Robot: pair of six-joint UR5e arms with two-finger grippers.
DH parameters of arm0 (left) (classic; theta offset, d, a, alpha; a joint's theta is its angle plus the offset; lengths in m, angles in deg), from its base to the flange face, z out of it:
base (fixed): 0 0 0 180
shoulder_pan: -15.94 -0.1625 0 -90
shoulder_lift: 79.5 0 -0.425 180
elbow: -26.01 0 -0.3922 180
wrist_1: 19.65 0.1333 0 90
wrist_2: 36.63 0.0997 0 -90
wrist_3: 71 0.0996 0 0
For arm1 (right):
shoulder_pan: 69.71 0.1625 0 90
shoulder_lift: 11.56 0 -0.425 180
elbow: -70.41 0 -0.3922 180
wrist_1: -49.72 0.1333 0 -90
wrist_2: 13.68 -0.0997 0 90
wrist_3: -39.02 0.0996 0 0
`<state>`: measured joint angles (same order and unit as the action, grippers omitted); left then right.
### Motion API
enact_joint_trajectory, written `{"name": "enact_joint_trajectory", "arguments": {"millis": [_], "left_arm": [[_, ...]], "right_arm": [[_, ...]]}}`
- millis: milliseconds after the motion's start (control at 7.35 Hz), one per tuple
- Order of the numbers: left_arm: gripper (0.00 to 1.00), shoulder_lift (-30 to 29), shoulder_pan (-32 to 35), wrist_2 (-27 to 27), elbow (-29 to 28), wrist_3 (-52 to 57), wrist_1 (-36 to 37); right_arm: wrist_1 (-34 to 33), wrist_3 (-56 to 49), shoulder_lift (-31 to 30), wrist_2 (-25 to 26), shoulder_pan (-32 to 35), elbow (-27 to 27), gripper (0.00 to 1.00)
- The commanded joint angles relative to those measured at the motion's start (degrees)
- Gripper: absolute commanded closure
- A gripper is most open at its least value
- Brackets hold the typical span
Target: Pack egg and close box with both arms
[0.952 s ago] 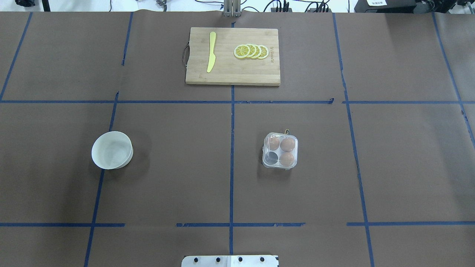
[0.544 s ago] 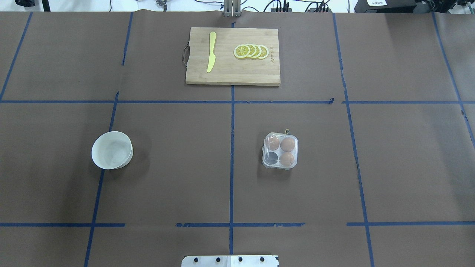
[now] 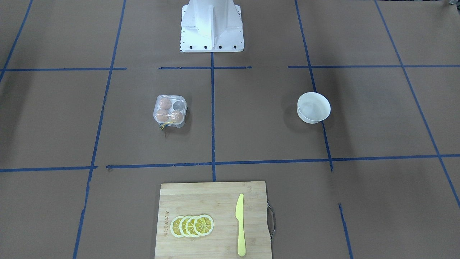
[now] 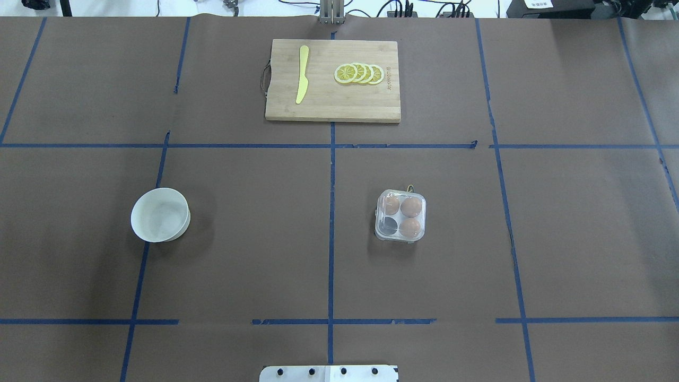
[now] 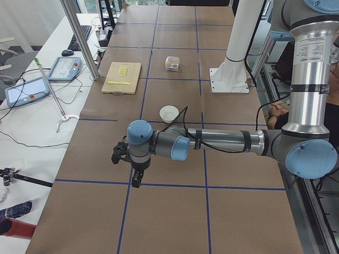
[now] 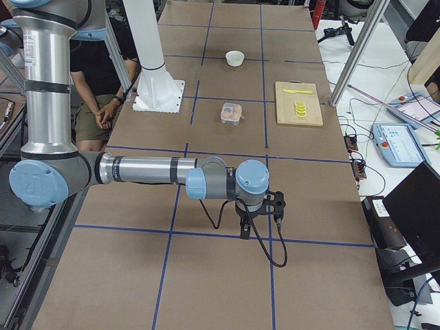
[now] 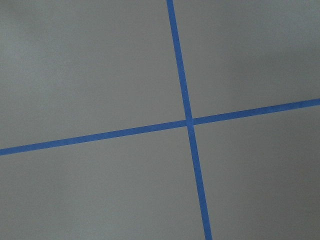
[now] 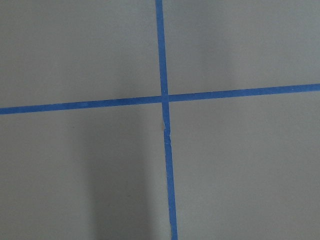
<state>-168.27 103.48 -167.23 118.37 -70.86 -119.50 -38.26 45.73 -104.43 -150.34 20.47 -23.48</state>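
While our left gripper (image 5: 135, 179) and right gripper (image 6: 245, 228) both hang well apart from the box (image 4: 400, 216), it lies nearer the right one — the fingers' spread we cannot tell.

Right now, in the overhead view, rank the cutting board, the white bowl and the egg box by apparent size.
cutting board: by far the largest
white bowl: second
egg box: smallest, only slightly under the bowl

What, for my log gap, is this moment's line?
egg carton: three eggs, one cell empty | white bowl: empty | left gripper, right gripper: away
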Motion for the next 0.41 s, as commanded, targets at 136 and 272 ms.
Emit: {"name": "enact_joint_trajectory", "arguments": {"millis": [136, 272], "left_arm": [[0.0, -0.1, 0.0, 0.0, 0.1, 0.0, 0.1], [0.0, -0.1, 0.0, 0.0, 0.0, 0.0, 0.0]], "right_arm": [[0.0, -0.1, 0.0, 0.0, 0.0, 0.1, 0.0], [0.0, -0.1, 0.0, 0.1, 0.0, 0.2, 0.0]]}}
